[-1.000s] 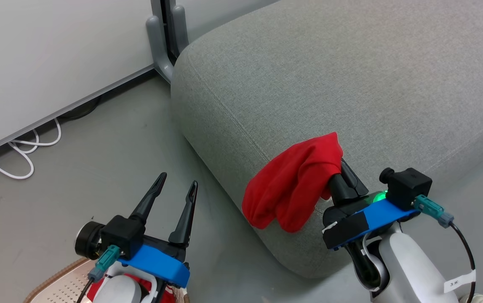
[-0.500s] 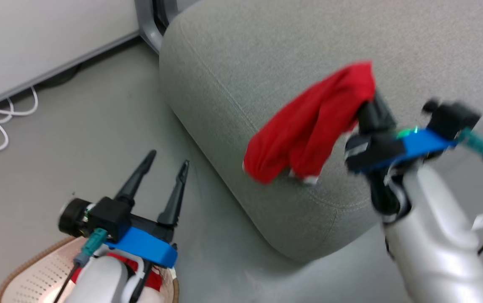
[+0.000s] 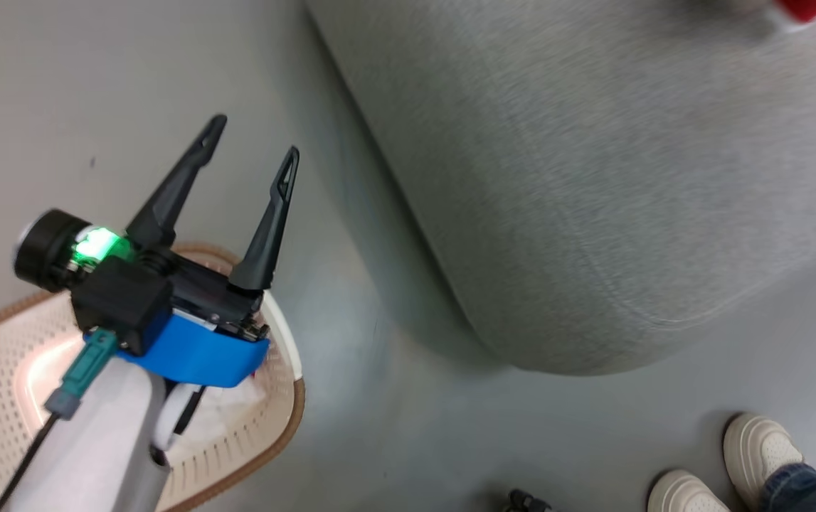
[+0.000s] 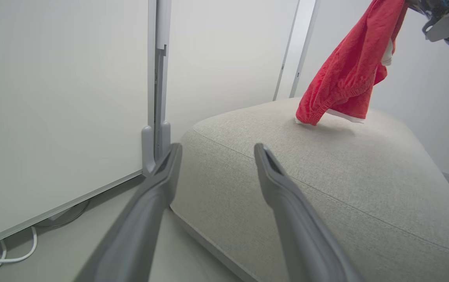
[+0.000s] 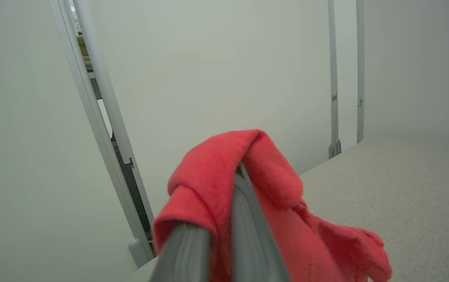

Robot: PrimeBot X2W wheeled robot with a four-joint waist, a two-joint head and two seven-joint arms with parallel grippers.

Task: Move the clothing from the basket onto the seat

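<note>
R pincer [image 5: 232, 184] clamps bunched red clothing [image 4: 345, 66] w/ white trim; L pincer [image 3: 254, 139] wide, empty

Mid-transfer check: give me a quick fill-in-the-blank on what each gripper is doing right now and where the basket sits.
1. The garment clamped in the right gripper is coloured ___.
2. The left gripper holds nothing; its jaws stand ___.
3. In the head view, the left gripper is above the perforated white basket, whose rim is ___.

Missing words: red; open; brown.
</note>
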